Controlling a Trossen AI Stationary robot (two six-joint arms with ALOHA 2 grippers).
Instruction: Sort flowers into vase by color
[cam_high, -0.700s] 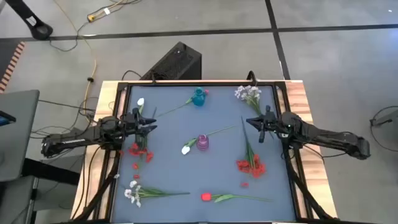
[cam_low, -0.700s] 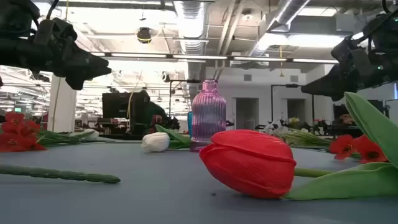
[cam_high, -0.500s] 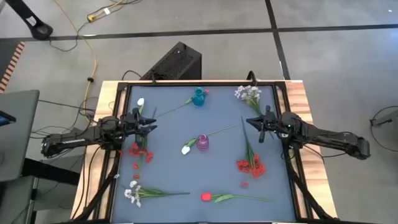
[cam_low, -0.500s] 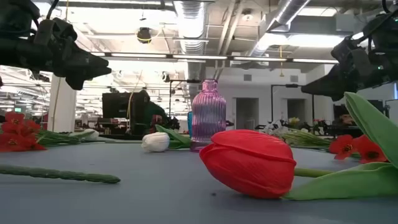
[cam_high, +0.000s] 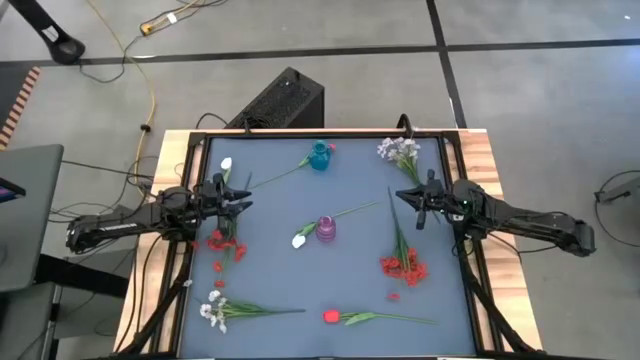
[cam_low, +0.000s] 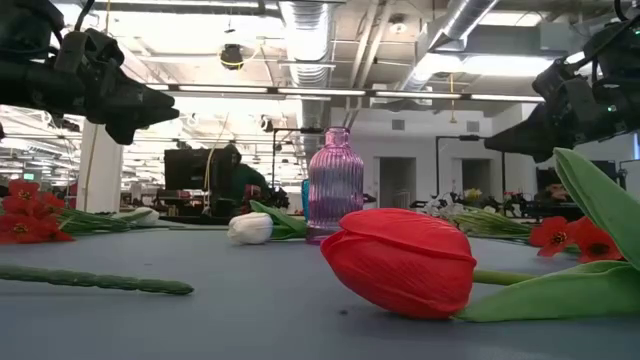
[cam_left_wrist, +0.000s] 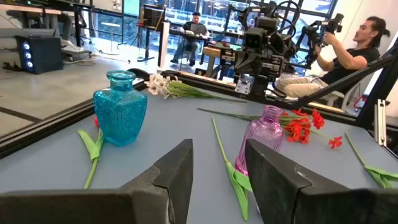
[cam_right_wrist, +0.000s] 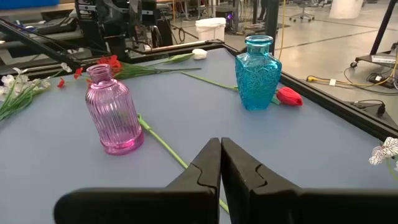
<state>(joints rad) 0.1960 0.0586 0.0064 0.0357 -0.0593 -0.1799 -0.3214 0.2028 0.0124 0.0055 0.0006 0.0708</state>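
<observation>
A blue vase (cam_high: 320, 156) stands at the far middle of the mat and a pink vase (cam_high: 326, 229) at its centre. A red tulip (cam_high: 331, 316), red sprays (cam_high: 403, 265) (cam_high: 225, 243), white tulips (cam_high: 298, 240) (cam_high: 227, 165) and whitish sprays (cam_high: 398, 150) (cam_high: 213, 310) all lie flat on the mat. One red tulip (cam_right_wrist: 287, 96) lies beside the blue vase. My left gripper (cam_high: 245, 197) hovers open at the mat's left side, above the table. My right gripper (cam_high: 400, 196) hovers shut at the right side, with nothing between its fingers (cam_right_wrist: 221, 158).
A black frame (cam_high: 300, 133) rims the mat, with wooden table edges (cam_high: 495, 170) on either side. A black box (cam_high: 285, 100) and cables lie on the floor beyond the far edge. People sit in the room behind (cam_left_wrist: 360, 46). Bare mat lies between the two vases.
</observation>
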